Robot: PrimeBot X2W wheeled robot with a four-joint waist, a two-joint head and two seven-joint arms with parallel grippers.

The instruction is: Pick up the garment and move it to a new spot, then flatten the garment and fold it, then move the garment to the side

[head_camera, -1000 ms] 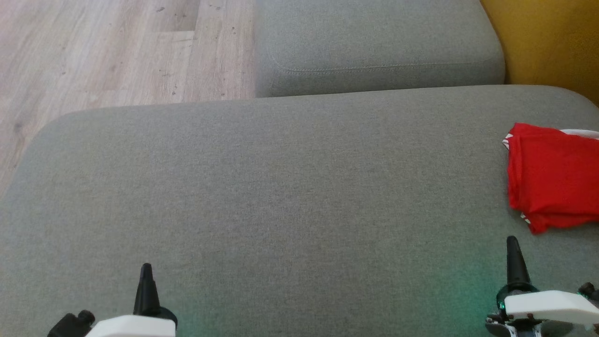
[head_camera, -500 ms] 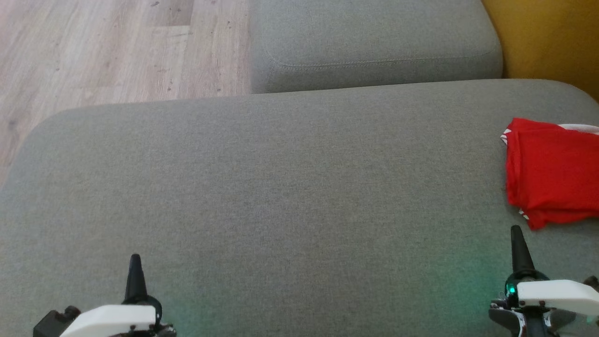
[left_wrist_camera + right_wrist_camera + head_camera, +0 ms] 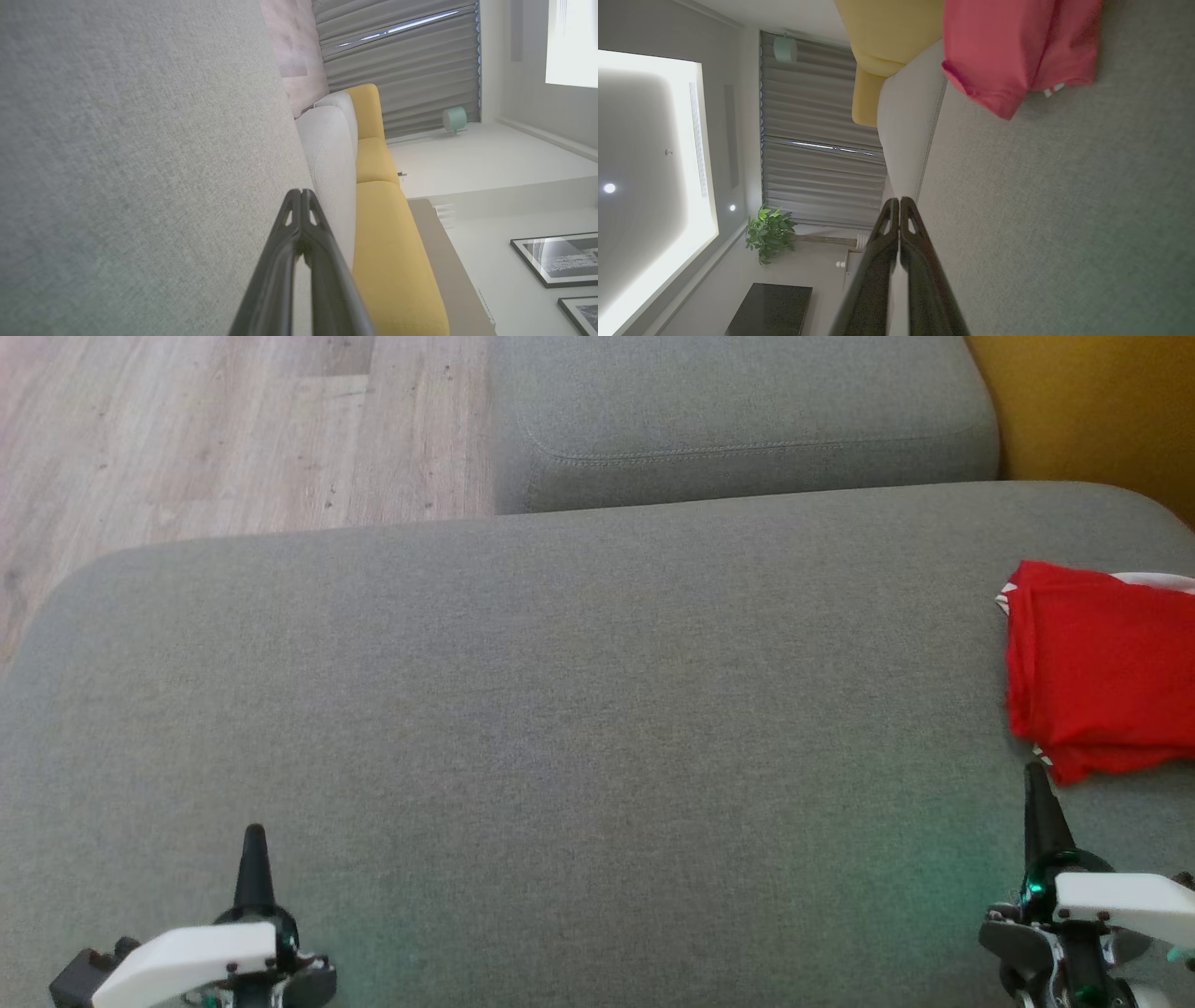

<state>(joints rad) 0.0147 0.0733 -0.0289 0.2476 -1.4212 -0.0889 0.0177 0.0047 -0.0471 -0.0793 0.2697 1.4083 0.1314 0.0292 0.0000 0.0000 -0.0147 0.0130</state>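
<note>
We see the folded red fabric garment lying at the right edge of the broad grey woven seat cushion, with a little white trim at its near and far left corners. The head view's border cuts off its right part, so we cannot tell which way its long axis runs.

Our right gripper hovers low over the cushion's near right area. Its two long dark fingers are pressed together and pinch nothing, and the tip points at the garment's near left corner, just short of it. In the right wrist view the garment lies ahead of the closed tips and off to the cushion side.

Our left gripper is near the cushion's near left corner, fingers likewise pressed together and empty, well apart from the garment.

We judge the right arm much the nearer for any further nudge. The garment looks folded and set aside.
</note>
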